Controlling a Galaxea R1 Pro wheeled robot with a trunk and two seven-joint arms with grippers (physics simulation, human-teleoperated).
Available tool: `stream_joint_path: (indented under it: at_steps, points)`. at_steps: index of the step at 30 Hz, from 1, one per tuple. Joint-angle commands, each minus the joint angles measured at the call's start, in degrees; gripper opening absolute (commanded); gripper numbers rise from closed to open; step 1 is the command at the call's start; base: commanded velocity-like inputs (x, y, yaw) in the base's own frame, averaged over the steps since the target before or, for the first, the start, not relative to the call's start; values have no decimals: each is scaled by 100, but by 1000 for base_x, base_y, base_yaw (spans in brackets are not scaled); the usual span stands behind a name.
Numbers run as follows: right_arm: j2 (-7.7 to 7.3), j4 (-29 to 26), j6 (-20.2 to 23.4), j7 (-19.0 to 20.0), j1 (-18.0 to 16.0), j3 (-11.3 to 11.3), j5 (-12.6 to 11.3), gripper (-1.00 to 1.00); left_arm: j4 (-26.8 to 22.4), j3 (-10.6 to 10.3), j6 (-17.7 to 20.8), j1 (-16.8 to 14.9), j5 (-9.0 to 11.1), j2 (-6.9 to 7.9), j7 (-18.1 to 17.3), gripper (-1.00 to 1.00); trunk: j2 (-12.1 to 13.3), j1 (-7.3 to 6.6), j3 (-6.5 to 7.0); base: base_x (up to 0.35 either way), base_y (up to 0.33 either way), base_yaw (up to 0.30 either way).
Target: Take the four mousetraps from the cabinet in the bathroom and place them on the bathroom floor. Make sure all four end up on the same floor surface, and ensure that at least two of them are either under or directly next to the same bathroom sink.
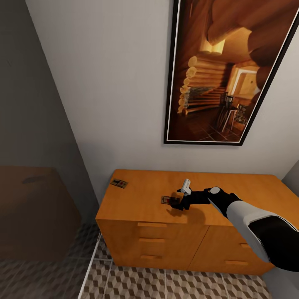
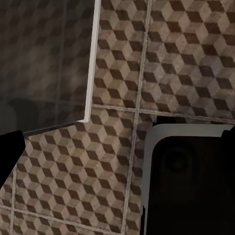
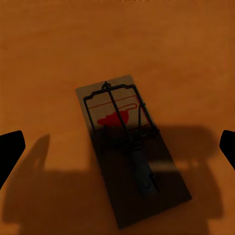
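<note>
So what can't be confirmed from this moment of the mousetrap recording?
- Remaining two mousetraps: two show on the cabinet, one near its corner, one by the right gripper.
- Sink: beyond every frame's edges.
- Left gripper: fingers cut off by frame edges, over the floor.

Two mousetraps (image 1: 167,200) (apart) atop cabinet (image 1: 174,245)

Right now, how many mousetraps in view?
2, both on the cabinet top. One mousetrap near its back left corner; the other mid-top, just ahead of the right gripper, whose fingers are spread wide. The remaining traps may be hidden elsewhere.
</note>
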Motion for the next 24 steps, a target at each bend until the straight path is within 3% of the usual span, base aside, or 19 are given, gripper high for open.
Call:
stream_joint_path:
  at_steps: [1,24]
  points:
    - [-2,-3,-43,0,-4,-15,62,100,20,-49,-31,-9,25,-3,14,100,-12,3,-11,0,0,0]
    - [3,-3,-43,0,-4,-15,63,100,20,-49,-30,-9,25,-3,14,100,-12,3,-11,19,-19,0]
